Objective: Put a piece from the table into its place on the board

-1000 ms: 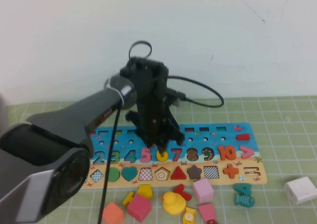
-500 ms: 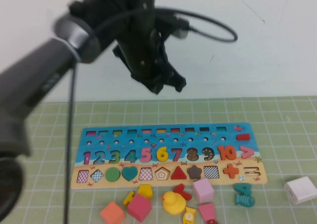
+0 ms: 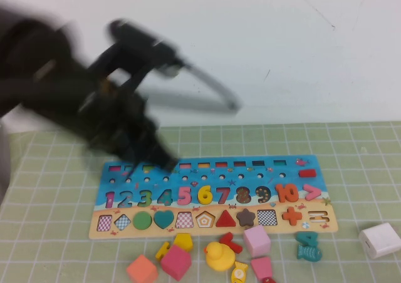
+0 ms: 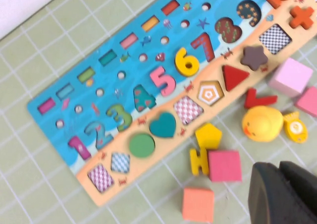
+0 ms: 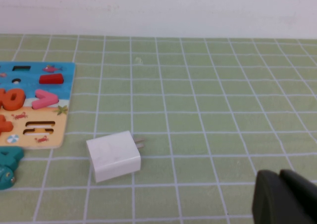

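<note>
The yellow "6" [image 3: 205, 195] lies in its slot on the board [image 3: 250, 170], between the pink 5 and the red 7. It also shows in the left wrist view [image 4: 186, 62], seated in the board [image 4: 109, 85]. My left gripper [image 3: 161, 159] is a blurred dark shape above the board's upper left part. In its wrist view the left gripper [image 4: 283, 194] has its fingers together and holds nothing. My right gripper [image 5: 286, 198] is shut and empty, well above the mat to the right of the board [image 5: 54, 80], out of the high view.
Loose pieces lie in front of the board: a yellow duck [image 3: 219, 256], a yellow angular piece [image 3: 163, 250], pink blocks [image 3: 257, 240], an orange block [image 3: 143, 270] and a teal piece [image 3: 309, 246]. A white charger [image 3: 380, 240] lies at the right, also in the right wrist view [image 5: 114, 156].
The left gripper was down at the "6" slot, then rose high off the board. It now swings left, blurred. The "6" stays in its slot.
</note>
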Available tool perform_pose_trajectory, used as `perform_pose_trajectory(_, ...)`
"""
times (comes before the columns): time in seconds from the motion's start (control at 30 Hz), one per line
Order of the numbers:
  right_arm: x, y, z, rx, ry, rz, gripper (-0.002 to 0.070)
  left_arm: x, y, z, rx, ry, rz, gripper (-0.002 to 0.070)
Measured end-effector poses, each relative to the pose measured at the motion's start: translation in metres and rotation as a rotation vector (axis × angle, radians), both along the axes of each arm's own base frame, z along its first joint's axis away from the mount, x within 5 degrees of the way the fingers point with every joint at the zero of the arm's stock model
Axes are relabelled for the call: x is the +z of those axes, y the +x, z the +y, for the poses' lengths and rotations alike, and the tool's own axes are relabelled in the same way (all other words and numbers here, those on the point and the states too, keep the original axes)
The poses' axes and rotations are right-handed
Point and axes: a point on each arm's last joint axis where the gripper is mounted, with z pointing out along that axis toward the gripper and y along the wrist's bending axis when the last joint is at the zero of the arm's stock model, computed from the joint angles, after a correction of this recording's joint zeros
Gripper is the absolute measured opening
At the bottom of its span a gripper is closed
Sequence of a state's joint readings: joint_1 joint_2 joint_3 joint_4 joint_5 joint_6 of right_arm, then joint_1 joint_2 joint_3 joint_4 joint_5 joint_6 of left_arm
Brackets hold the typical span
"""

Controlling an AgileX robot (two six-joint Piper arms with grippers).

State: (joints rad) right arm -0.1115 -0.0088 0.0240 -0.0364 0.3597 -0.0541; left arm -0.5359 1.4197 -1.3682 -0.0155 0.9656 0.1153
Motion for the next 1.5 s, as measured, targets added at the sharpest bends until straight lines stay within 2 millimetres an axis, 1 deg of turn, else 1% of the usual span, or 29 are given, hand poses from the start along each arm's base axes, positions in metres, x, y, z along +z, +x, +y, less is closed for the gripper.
perform_pose_trajectory(0.1,0.0,0.0,0.0,0.0,0.0,0.0,-0.0001,-0.004,-0.036,0.021,0.034,-0.056,-0.047,0.0)
perform_pose_trajectory(0.2,0.0,0.0,0.0,0.0,0.0,0.0,-0.0001,-0.016,-0.071,0.042,0.082,-0.132,-0.097,0.0)
perform_pose_trajectory(0.23,0.0,0.0,0.0,0.0,0.0,0.0,-0.0001,-0.017,-0.082,0.049,0.096,-0.165,-0.125,0.0)
perform_pose_trajectory(0.3,0.0,0.0,0.0,0.0,0.0,0.0,-0.0001,-0.027,-0.102,0.061,0.128,-0.22,-0.161,0.0)
perform_pose_trajectory(0.4,0.0,0.0,0.0,0.0,0.0,0.0,-0.0001,-0.043,-0.125,0.077,0.181,-0.271,-0.193,0.0)
perform_pose_trajectory(0.57,0.0,0.0,0.0,0.0,0.0,0.0,-0.0001,-0.06,-0.149,0.096,0.243,-0.291,-0.227,0.0)
perform_pose_trajectory(0.7,0.0,0.0,0.0,0.0,0.0,0.0,-0.0001,-0.06,-0.162,0.103,0.261,-0.316,-0.216,0.0)
perform_pose_trajectory(0.8,0.0,0.0,0.0,0.0,0.0,0.0,-0.0001,-0.061,-0.168,0.107,0.276,-0.315,-0.198,0.0)
perform_pose_trajectory(1.03,0.0,0.0,0.0,0.0,0.0,0.0,-0.0001,-0.067,-0.172,0.116,0.343,-0.235,-0.143,0.0)
perform_pose_trajectory(1.2,0.0,0.0,0.0,0.0,0.0,0.0,-0.0001,-0.07,-0.172,0.119,0.378,-0.215,-0.145,0.0)
perform_pose_trajectory(1.3,0.0,0.0,0.0,0.0,0.0,0.0,-0.0001,-0.079,-0.169,0.119,0.359,-0.241,-0.22,-0.0001)
perform_pose_trajectory(1.5,0.0,0.0,0.0,0.0,0.0,0.0,-0.0001,-0.112,-0.172,0.125,0.417,-0.373,-0.331,-0.0001)
